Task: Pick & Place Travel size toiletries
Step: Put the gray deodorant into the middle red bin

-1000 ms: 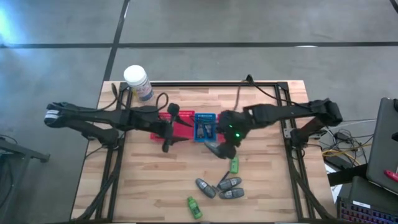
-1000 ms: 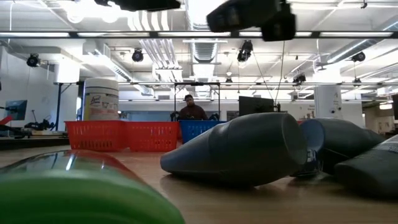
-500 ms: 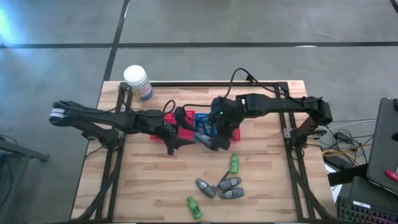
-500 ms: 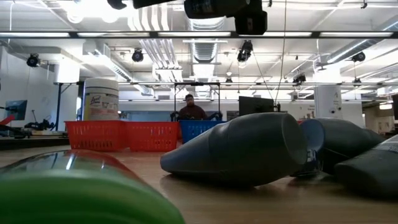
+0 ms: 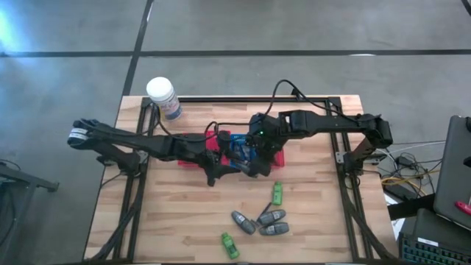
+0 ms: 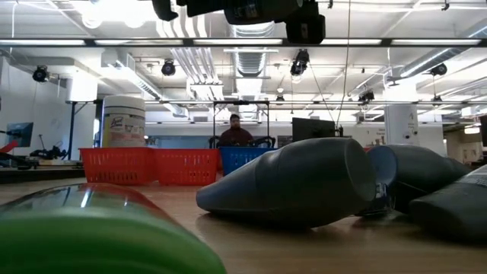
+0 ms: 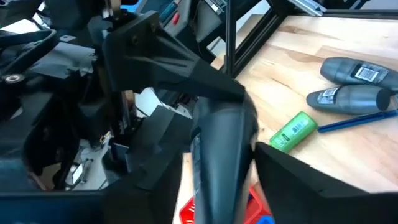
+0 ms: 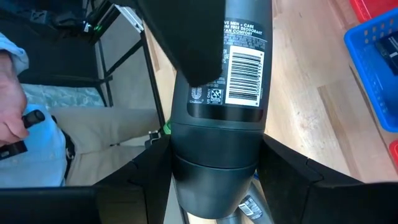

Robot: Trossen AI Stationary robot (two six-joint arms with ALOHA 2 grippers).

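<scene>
While both arms meet over the middle of the table, the right gripper sits just at the front edge of the blue basket, and its wrist view shows it clamped on a dark deodorant tube, one finger on each side of the tube's cap end (barcode label facing the camera). The left gripper reaches in from the other side, right beside the right one, and in its own wrist view that same dark tube stands between its two fingers; whether those fingers press it or merely bracket it, I cannot tell. The red basket lies under the left arm, touching the blue one.

Nearer the front edge, well apart from both grippers, lie the rest: a green bottle close to the right gripper's side, three grey tubes bunched together with a thin stick among them, and a second green bottle at the very front. The white-lidded jar stands at the far left corner.
</scene>
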